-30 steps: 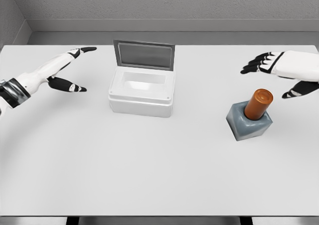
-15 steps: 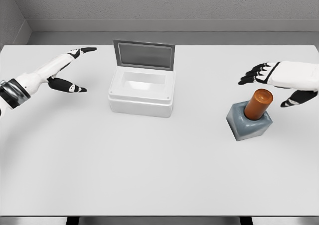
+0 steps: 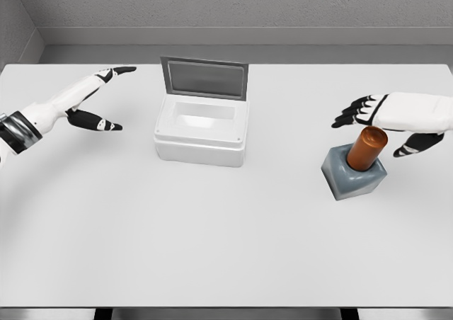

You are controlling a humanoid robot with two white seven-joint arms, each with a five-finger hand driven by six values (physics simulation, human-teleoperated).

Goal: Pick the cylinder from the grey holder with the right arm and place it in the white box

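White table (image 3: 212,249) bears one cylinder (image 3: 367,148), one grey holder (image 3: 352,177); right robot hand (image 3: 396,115) spread.

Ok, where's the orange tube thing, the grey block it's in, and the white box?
cylinder (image 3: 366,149), head view, its orange side.
grey holder (image 3: 352,180), head view, its front face.
white box (image 3: 200,150), head view, its front wall.

Right robot hand (image 3: 386,125) spread above orange cylinder (image 3: 367,148) tilted in grey holder (image 3: 352,175); white box (image 3: 202,130) open on bench (image 3: 212,235).
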